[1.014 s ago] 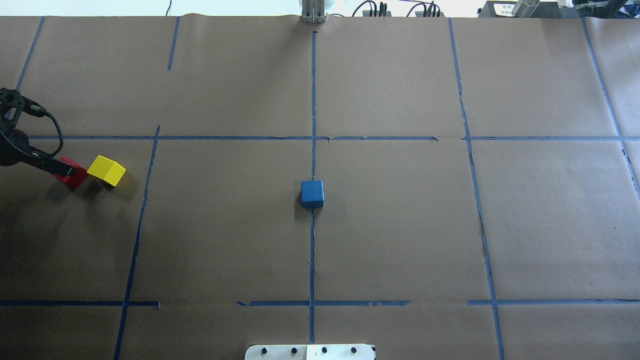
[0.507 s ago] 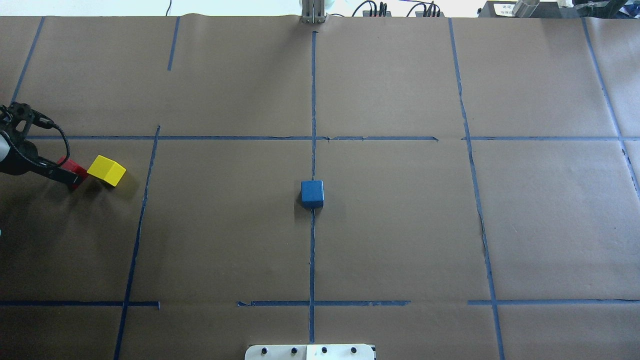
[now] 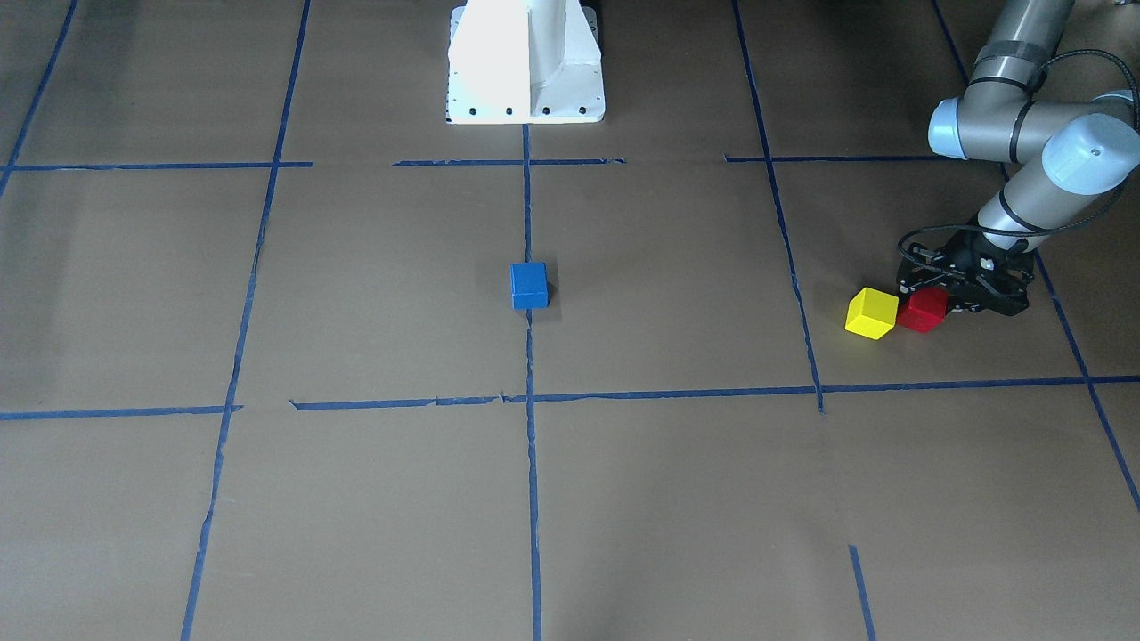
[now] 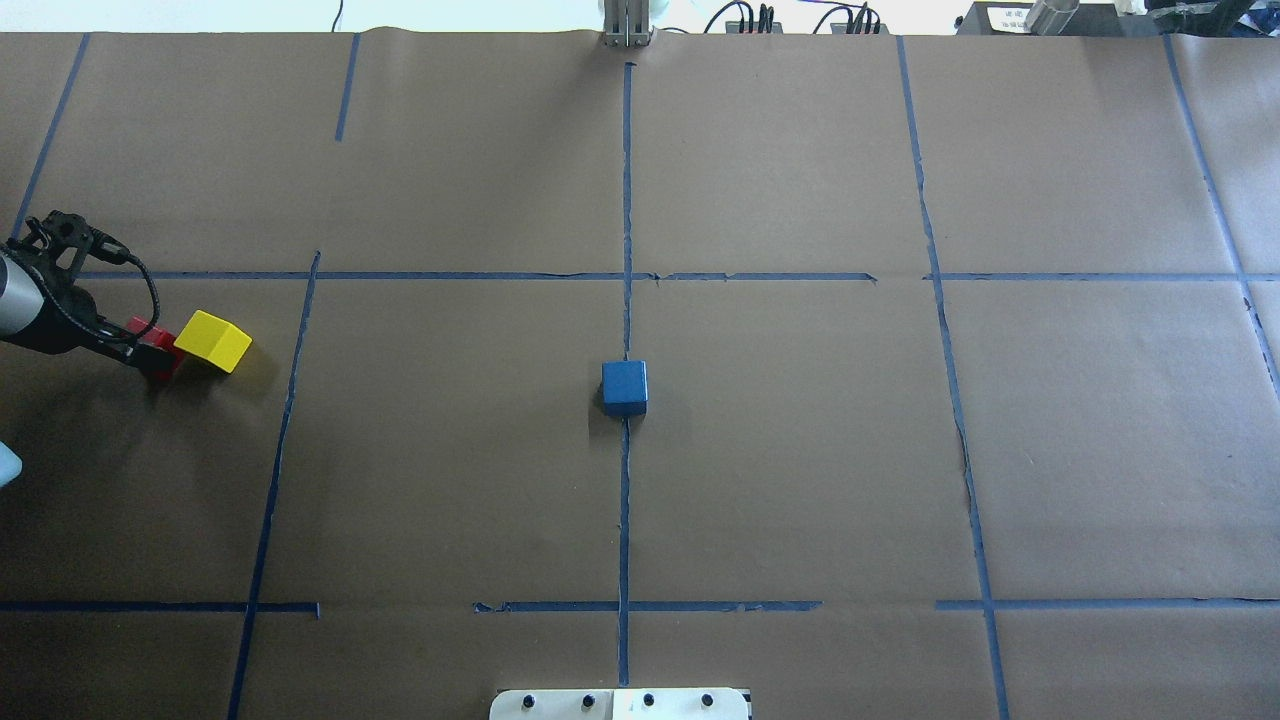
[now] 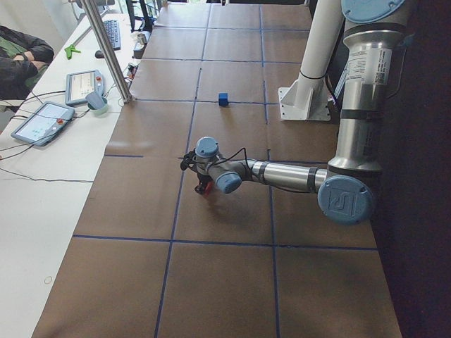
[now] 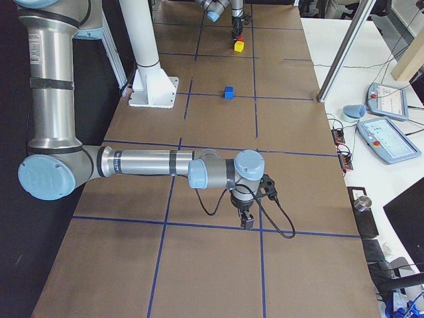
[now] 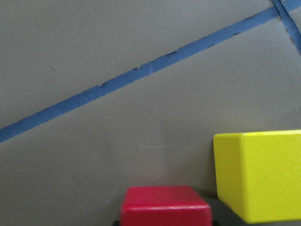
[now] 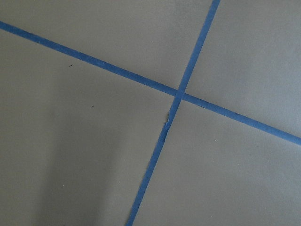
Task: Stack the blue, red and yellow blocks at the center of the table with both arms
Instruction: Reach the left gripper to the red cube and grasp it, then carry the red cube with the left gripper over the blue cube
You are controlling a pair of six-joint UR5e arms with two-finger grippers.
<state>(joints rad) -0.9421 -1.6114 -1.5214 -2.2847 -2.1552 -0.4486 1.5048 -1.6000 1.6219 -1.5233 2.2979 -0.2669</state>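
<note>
Straddling the red block [image 7: 164,205] with the left gripper [image 4: 148,350] near the table's [image 4: 800,480] left edge, one finger on each side; can't tell if it's clamped. Yellow block [image 4: 212,341] sits just beside red, on its centre-facing side. Blue block [image 4: 624,387] is at table centre on the tape line. Right gripper [image 6: 246,224] hangs over a tape cross toward the right edge; can't tell its finger spacing.

**Left arm reaching low, right arm held out level**

The left arm [image 3: 1015,125] is stretching far outward and folding downward, its left gripper [image 3: 935,303] pointing down; its jaw spacing is not showing clearly. The right arm [image 6: 142,162] is extending horizontally, the right gripper [image 6: 246,222] hanging straight down, its state unreadable.
</note>
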